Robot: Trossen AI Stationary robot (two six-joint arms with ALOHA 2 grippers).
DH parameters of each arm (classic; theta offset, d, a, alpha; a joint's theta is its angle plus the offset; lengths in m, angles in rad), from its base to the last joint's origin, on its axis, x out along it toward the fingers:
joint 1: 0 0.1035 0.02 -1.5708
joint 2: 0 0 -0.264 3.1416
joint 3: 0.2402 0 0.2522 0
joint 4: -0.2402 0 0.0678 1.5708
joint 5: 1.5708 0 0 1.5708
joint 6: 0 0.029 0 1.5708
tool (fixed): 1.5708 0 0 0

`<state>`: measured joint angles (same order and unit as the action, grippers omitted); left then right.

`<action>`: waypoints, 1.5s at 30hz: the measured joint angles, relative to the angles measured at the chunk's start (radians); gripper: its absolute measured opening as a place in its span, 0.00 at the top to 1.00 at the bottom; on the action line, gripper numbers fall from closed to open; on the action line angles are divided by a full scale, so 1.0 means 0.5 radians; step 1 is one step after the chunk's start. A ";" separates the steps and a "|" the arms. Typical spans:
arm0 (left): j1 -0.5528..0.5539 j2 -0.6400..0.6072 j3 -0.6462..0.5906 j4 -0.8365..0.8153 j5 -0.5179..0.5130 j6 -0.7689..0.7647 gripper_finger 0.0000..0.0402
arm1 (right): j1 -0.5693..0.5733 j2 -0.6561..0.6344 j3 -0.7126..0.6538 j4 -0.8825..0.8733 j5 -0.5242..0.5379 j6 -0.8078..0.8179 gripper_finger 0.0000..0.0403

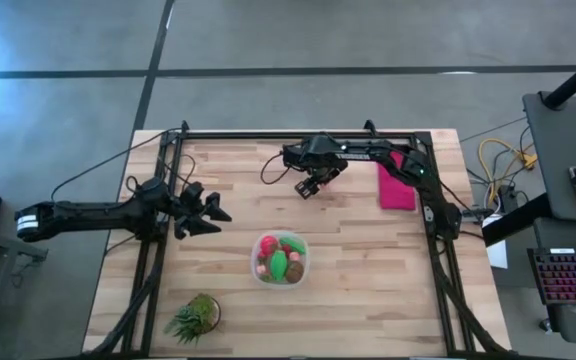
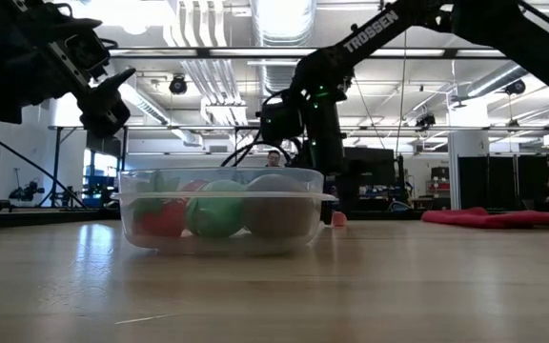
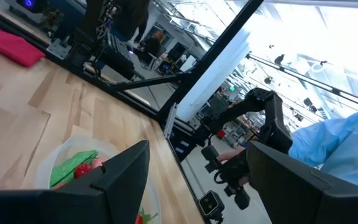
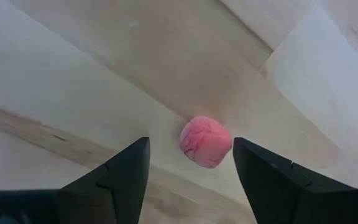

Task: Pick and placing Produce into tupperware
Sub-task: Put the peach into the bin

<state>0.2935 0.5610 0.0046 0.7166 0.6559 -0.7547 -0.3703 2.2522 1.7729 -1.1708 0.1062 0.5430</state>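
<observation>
Mostly, the produce (image 1: 281,262) already sits in the tupperware (image 1: 258,272), while the right tool (image 4: 189,163), jaws wide, hovers over what looks like one last pink berry (image 4: 205,141) on the bench (image 1: 368,260).

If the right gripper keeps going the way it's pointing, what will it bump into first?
Most likely the small pink ball lying on the wooden table. It sits just ahead between the open fingers of the right gripper, though how far below is hard to judge.
</observation>
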 joint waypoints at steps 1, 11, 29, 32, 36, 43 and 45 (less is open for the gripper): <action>0.000 0.003 0.000 0.000 0.000 -0.001 0.36 | -0.007 0.003 0.001 0.006 -0.001 0.000 0.44; 0.002 0.033 0.000 0.002 -0.001 -0.039 0.36 | -0.072 0.015 -0.026 0.073 -0.009 -0.062 0.47; 0.002 0.118 0.000 0.094 -0.002 -0.049 0.36 | -0.086 0.006 -0.030 0.104 -0.084 -0.091 0.78; 0.002 0.101 0.000 0.133 -0.002 -0.050 0.36 | -0.086 -0.022 -0.035 0.092 -0.083 -0.087 0.78; 0.002 0.093 0.000 0.127 -0.002 -0.050 0.36 | -0.071 -0.115 -0.034 0.052 -0.164 -0.074 0.77; 0.002 0.094 0.000 0.124 -0.002 -0.044 0.36 | 0.238 -0.383 -0.029 0.104 -0.782 -0.262 0.77; 0.002 0.093 0.000 0.124 -0.002 -0.041 0.36 | 0.373 -0.420 -0.029 0.169 -0.924 -0.317 0.77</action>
<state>0.2943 0.6076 0.0048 0.7784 0.6552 -0.7753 -0.1836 2.0422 1.7584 -1.0862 -0.3558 0.3843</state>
